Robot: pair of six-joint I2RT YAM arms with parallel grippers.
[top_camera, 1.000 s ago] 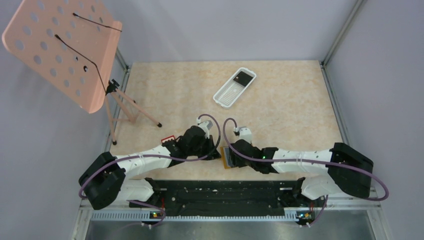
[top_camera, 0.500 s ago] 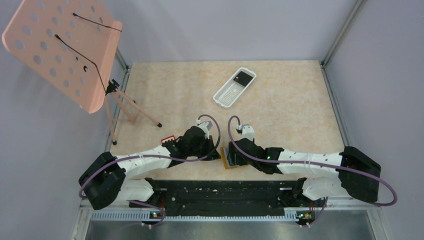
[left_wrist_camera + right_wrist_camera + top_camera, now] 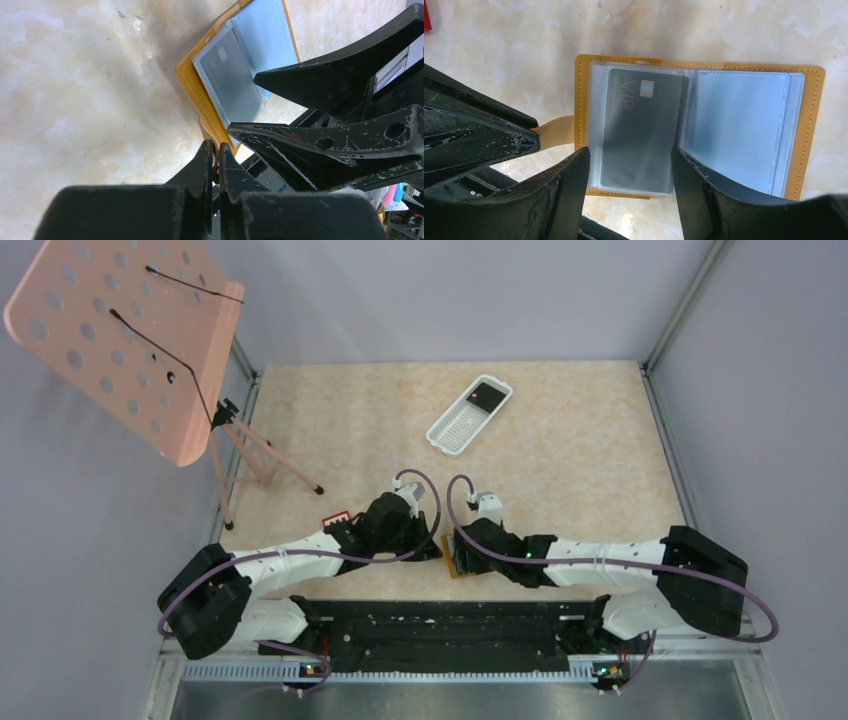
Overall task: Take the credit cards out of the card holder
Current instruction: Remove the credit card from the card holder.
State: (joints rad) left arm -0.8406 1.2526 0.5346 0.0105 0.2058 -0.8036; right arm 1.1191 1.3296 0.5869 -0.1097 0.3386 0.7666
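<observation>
Card holder (image 3: pixel 734 125): right gripper (image 3: pixel 629 152) spread apart, straddling grey card (image 3: pixel 641 130), still sleeved. Its arm had resettled slightly toward 9 o'clock within the last half second. Left gripper (image 3: pixel 214 150) pinched the tab (image 3: pixel 555 134). Holder unmoved at 6 o'clock on the counter (image 3: pixel 560 460); extraction judged not begun.

Beige marble-patterned worktop (image 3: pixel 560 470) under even light, boxed in by plain pale grey walls (image 3: pixel 450 300) and aluminium corner posts (image 3: pixel 685 300). Far left, salmon-pink perforated music-stand panel (image 3: pixel 120 340) tilted on thin tripod legs (image 3: pixel 268 453). Black slotted rail (image 3: pixel 440 625) along near edge.
</observation>
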